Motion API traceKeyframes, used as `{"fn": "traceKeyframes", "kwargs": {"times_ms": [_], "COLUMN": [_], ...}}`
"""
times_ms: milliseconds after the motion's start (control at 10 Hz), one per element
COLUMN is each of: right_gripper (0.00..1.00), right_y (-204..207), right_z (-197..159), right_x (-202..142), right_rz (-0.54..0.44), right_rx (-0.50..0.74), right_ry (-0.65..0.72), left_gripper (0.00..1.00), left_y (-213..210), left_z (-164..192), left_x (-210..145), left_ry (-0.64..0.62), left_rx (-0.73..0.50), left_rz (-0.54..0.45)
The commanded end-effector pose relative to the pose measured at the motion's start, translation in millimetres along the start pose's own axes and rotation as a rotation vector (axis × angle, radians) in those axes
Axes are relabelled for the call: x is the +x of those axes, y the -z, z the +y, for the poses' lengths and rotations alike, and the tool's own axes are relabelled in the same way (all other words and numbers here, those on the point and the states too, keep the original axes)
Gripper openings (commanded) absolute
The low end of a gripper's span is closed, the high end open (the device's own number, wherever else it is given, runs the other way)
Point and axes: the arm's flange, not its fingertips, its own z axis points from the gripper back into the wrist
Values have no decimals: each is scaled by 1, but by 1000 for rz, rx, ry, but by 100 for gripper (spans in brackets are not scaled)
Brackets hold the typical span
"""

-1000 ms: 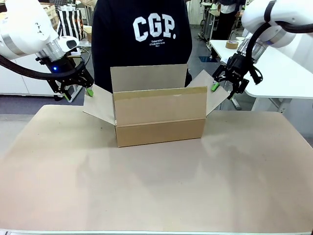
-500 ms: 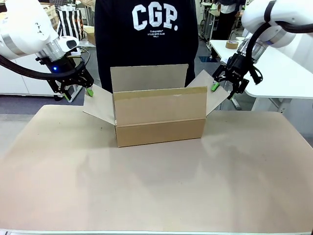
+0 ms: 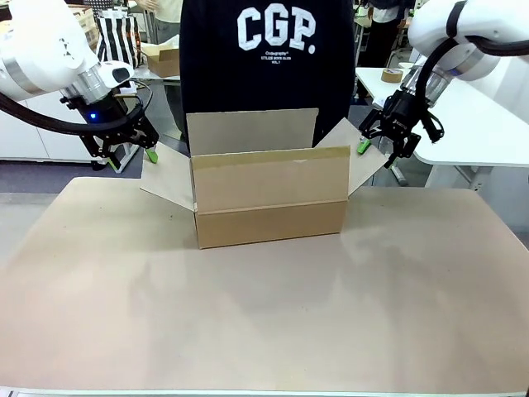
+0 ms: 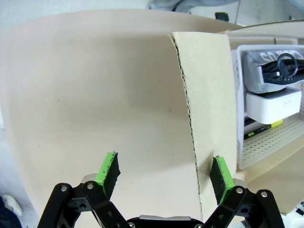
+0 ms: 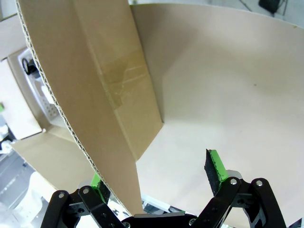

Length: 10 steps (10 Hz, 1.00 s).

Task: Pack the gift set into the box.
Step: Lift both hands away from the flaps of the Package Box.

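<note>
1 box [image 3: 271, 194] stands on the surface [image 3: 264, 314], toward its far side, just in front of 1 person [image 3: 264, 66]. Its 4 flaps are open: the back 1 upright, the 2 side ones splayed outward, the front 1 upright above the front wall.

There are 2 tools. The left tool [image 3: 132, 157] hangs at the left side flap and the right tool [image 3: 378, 149] at the right side flap. Both are spread wide and grip nothing.

The front view gives only the box's outside. The left wrist view looks past the flap edge, which runs between the spread pads of the left tool [image 4: 165, 171], onto 1 white mesh basket [image 4: 266, 142] holding packaged items. In the right wrist view the other flap passes close to 1 pad of the right tool [image 5: 156, 178]; whether they touch cannot be told.
</note>
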Motion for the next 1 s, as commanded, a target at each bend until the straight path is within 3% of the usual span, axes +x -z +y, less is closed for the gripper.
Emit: {"fn": "traceKeyframes", "kwargs": {"times_ms": [0,100,300,600,700,800,900], "right_gripper": [100,100,100,100,100,100,100], "right_y": [-20,-39,-70,-89,-102,-102,-108], "right_z": [2,1,1,-3,11,11,6], "right_x": [-11,-34,-88,-153,-107,-107,-138], "right_rz": [-23,-57,-71,-87,-76,-76,-89], "right_rx": [140,214,328,565,374,374,459], "right_ry": [-34,-31,-106,-232,-123,-123,-169], "left_gripper": [100,100,100,100,100,100,100], "left_y": [-24,-48,-94,-139,-128,-128,-151], "left_z": [-5,-5,-4,11,-15,-15,-3], "left_x": [-6,-19,-57,-107,-75,-75,-99], "left_ry": [49,20,101,340,186,186,272], "left_rx": [-125,-182,-266,-667,-382,-382,-515], "left_rz": [17,45,39,73,42,42,26]}}
